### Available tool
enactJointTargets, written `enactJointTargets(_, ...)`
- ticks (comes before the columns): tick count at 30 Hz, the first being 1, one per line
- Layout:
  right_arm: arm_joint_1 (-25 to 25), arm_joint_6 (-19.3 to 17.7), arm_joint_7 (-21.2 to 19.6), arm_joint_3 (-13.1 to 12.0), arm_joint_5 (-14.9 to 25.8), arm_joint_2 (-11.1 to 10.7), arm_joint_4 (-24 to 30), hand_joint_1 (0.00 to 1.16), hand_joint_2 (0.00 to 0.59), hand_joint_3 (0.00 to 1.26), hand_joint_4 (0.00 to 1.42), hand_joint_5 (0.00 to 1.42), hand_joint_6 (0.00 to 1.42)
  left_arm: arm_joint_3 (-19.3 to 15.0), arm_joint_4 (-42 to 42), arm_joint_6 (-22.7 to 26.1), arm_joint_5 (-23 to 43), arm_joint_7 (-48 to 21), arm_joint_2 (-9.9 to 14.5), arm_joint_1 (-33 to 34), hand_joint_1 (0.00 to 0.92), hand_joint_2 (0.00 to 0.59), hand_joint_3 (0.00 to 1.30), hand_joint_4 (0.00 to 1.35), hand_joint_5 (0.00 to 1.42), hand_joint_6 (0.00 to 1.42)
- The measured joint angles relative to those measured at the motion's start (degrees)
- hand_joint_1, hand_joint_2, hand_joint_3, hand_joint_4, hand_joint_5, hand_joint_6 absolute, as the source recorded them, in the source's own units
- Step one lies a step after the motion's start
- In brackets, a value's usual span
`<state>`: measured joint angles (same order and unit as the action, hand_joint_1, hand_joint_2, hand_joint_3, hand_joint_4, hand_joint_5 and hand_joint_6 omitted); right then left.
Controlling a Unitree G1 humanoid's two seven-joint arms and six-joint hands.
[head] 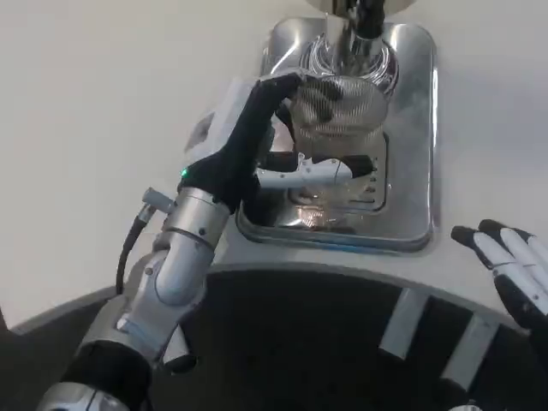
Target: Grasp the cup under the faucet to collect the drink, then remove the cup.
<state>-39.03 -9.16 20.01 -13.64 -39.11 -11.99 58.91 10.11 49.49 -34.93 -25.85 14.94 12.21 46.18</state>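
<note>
A clear ribbed cup (pixel 338 107) stands on the shiny metal drip tray (pixel 415 128), right under the chrome faucet (pixel 364 26) at the top of the head view. My left hand (pixel 257 141) wraps around the cup from the left, with one finger (pixel 278 90) curled over its far side and the thumb (pixel 317 169) lying across its near side. My right hand (pixel 509 261) is raised above the right edge of the table, its fingers spread and holding nothing.
The white table (pixel 103 128) stretches to the left of the tray. The dark floor beyond the table's curved edge fills the bottom of the picture.
</note>
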Motion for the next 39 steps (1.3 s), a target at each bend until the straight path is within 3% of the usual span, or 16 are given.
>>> enactJointTargets(8,1.38,1.04,0.03,0.78,-0.79,0.02,0.00,0.75,0.319,0.07,0.01,0.01,0.03,0.60,2.31,0.20,-2.21,3.15,-0.16,2.06,0.755,0.110,0.98,1.12,1.29,1.42)
enactJointTargets(12,1.91,1.61,0.16,0.95,-1.06,0.03,0.00,0.75,0.320,0.07,0.01,0.01,0.03,2.34,2.35,0.03,-4.38,4.58,0.57,2.81,0.677,0.111,0.83,0.97,1.20,1.40)
enactJointTargets(15,2.11,2.06,0.28,1.06,-1.15,0.04,0.00,0.75,0.318,0.07,0.01,0.01,0.03,2.34,3.09,0.01,-4.20,4.59,0.54,3.13,0.592,0.097,0.53,0.62,0.95,1.15)
enactJointTargets(18,2.29,2.10,0.28,1.36,-1.16,0.05,0.00,0.77,0.315,0.07,0.01,0.02,0.04,2.42,3.41,-0.24,-4.05,4.51,0.54,3.16,0.503,0.091,0.22,0.30,0.64,0.71)
enactJointTargets(20,2.33,2.10,0.28,1.52,-1.17,0.06,-0.01,0.77,0.315,0.07,0.01,0.02,0.05,2.48,3.91,-0.93,-3.36,3.13,0.60,3.29,0.469,0.084,0.10,0.09,0.42,0.40)
enactJointTargets(21,2.34,2.10,0.28,1.57,-1.17,0.08,-0.02,0.77,0.315,0.07,0.01,0.02,0.05,2.48,4.09,-0.99,-3.09,2.39,0.64,3.47,0.450,0.079,0.06,0.02,0.35,0.31)
enactJointTargets(30,2.87,2.12,0.28,2.68,-2.02,0.16,-0.04,0.78,0.315,0.07,0.00,0.01,0.05,2.32,4.08,-1.74,-0.54,-0.81,0.79,3.73,0.391,0.061,0.00,0.00,0.22,0.17)
enactJointTargets(35,3.36,2.60,0.28,3.59,-2.15,0.26,-0.07,0.78,0.315,0.07,0.00,0.01,0.05,1.65,1.53,-1.97,1.38,-2.11,1.27,2.74,0.231,0.026,0.00,0.00,0.14,0.11)
enactJointTargets(39,3.55,2.87,0.28,3.84,-2.15,0.36,-0.25,0.78,0.315,0.07,0.00,0.01,0.05,-0.57,-6.10,-1.26,5.27,-4.92,1.56,-2.18,0.129,0.014,0.00,0.00,0.12,0.08)
